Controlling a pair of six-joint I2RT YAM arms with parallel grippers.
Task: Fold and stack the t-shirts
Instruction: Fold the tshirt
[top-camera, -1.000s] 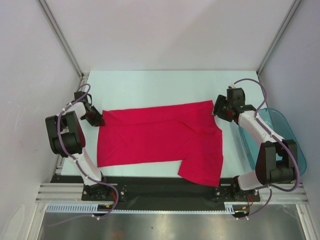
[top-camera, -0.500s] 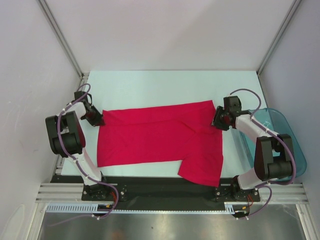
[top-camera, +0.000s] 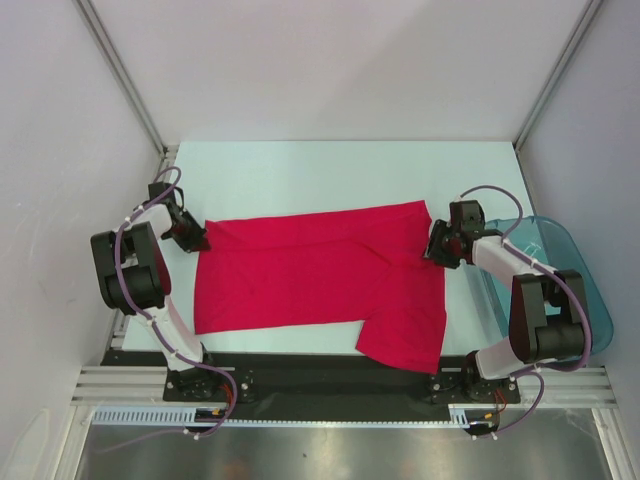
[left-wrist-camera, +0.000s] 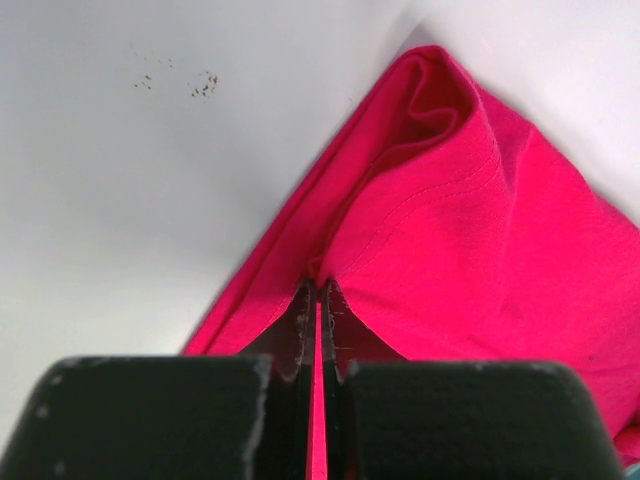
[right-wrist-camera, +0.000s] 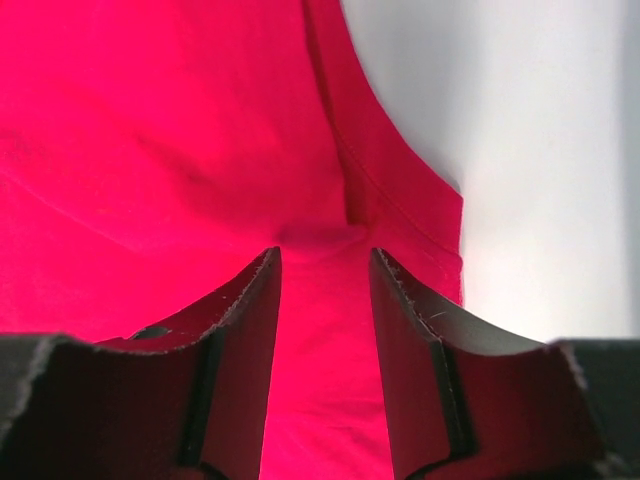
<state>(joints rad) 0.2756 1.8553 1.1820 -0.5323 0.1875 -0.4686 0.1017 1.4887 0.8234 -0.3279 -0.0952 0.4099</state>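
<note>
One red t-shirt lies spread flat across the table, with a sleeve reaching toward the near edge. At the shirt's far-left corner my left gripper is shut on the cloth. In the left wrist view its jaws pinch a thin fold of the t-shirt. My right gripper rests on the shirt's right edge. In the right wrist view it is open, its fingers apart. The t-shirt lies between them, puckered at the tips.
A translucent teal bin stands at the table's right edge, beside the right arm. White walls and metal frame posts close in the table on the left, right and back.
The right gripper has come down and toward the near side onto the shirt's right edge, and its fingers have drawn closer together. The left arm has not visibly moved.
</note>
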